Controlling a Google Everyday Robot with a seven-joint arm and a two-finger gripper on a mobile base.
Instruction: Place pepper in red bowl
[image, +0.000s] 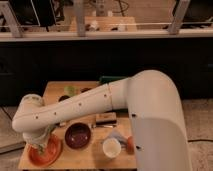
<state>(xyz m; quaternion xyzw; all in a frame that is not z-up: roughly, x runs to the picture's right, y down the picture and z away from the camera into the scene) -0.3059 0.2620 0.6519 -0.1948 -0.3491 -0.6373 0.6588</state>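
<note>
My gripper hangs at the end of the white arm at the table's front left corner. It is low over an orange-red bowl. A greenish shape, possibly the pepper, shows right at the gripper above this bowl. The wrist hides much of it, and I cannot tell whether it is held. A darker maroon bowl stands just to the right, apart from the gripper.
All stands on a wooden table. A white cup and an orange object are at the front right. A brown box is mid-table. A green item and a green tray lie at the back. My arm spans the table.
</note>
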